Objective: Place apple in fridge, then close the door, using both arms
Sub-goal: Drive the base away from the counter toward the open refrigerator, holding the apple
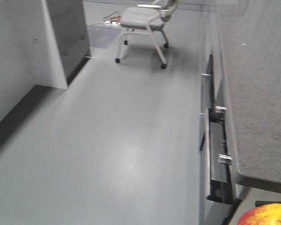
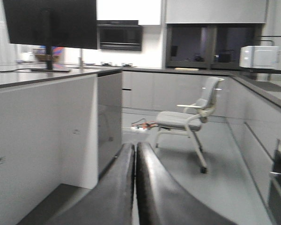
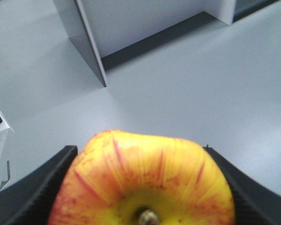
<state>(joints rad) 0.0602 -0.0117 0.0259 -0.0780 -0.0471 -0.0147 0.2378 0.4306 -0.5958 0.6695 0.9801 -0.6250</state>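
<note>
A red and yellow apple (image 3: 145, 183) fills the bottom of the right wrist view, stem end toward the camera. My right gripper (image 3: 140, 151) is shut on it, with a black finger pressed against each side, above a bare grey floor. In the front view the same apple (image 1: 267, 214) shows at the bottom right corner. My left gripper (image 2: 135, 147) is shut, its two black fingers pressed together with nothing between them, pointing into the room. The fridge and its door are out of view.
A white wheeled chair (image 1: 145, 23) stands at the far end of the floor, beside a power strip with cables (image 1: 111, 20). A grey counter (image 1: 257, 93) with drawers (image 1: 218, 154) runs along the right. A white cabinet island (image 1: 18, 47) stands at left.
</note>
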